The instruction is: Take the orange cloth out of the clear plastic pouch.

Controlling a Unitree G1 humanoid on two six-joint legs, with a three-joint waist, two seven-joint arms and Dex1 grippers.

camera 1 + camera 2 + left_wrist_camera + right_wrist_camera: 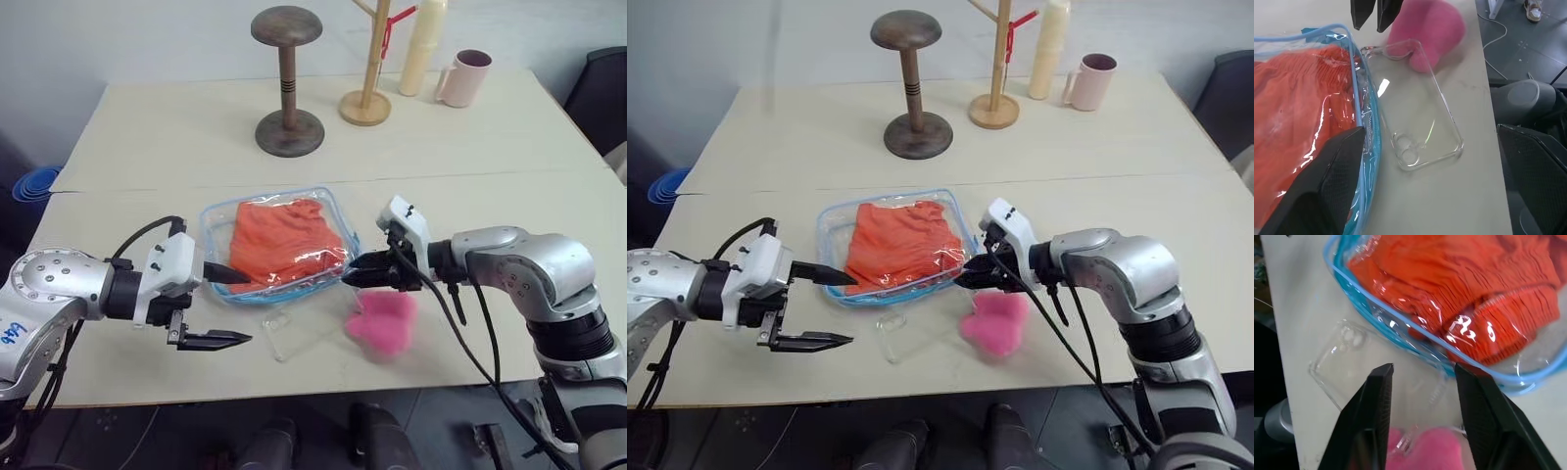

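While wrinkled orange cloth (286, 240) fills the soft clear plastic pouch (336, 210), left pincer (223, 306) released, right pincer (356, 273) parted, grasping nothing

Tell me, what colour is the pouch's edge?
Light blue edging on the clear plastic pouch, clearest in the right wrist view.

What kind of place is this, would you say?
Probably a lab or office test area, not a home: a plain beige table laid out with unrelated props, such as a wooden stand, a pink mug and a clear plastic pouch, with cables trailing on the floor.
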